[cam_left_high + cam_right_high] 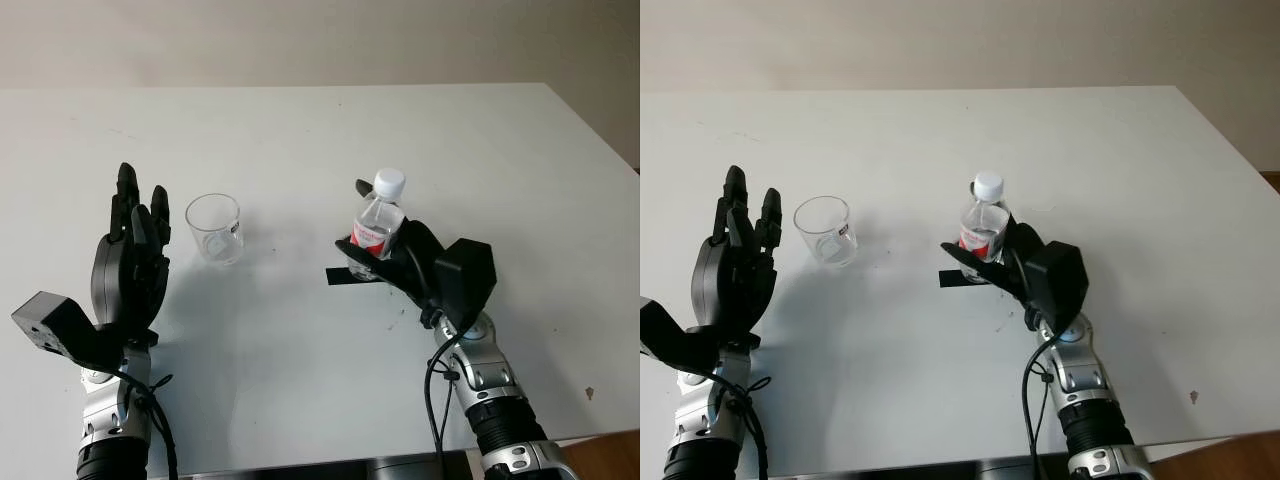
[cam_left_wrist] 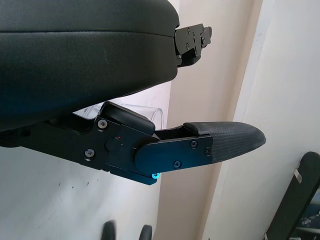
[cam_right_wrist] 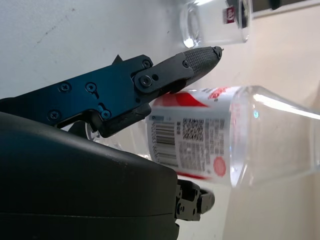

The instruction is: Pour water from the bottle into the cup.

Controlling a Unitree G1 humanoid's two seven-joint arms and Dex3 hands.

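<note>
A clear plastic bottle [image 1: 378, 225] with a white cap and red label stands upright on the white table [image 1: 300, 130], right of centre, its cap on. My right hand [image 1: 392, 248] is open and reaches around the bottle from the near side. Its thumb [image 3: 196, 59] lies along one side of the bottle's label [image 3: 200, 135], and its other fingers stand on the opposite side. A clear, empty plastic cup [image 1: 214, 228] stands upright to the left of the bottle. My left hand [image 1: 133, 235] is open and held about level just left of the cup, apart from it.
A strip of black tape [image 1: 338, 275] lies on the table at the bottle's base. The table's right edge [image 1: 600, 130] runs diagonally at the far right, and its front edge is near my forearms.
</note>
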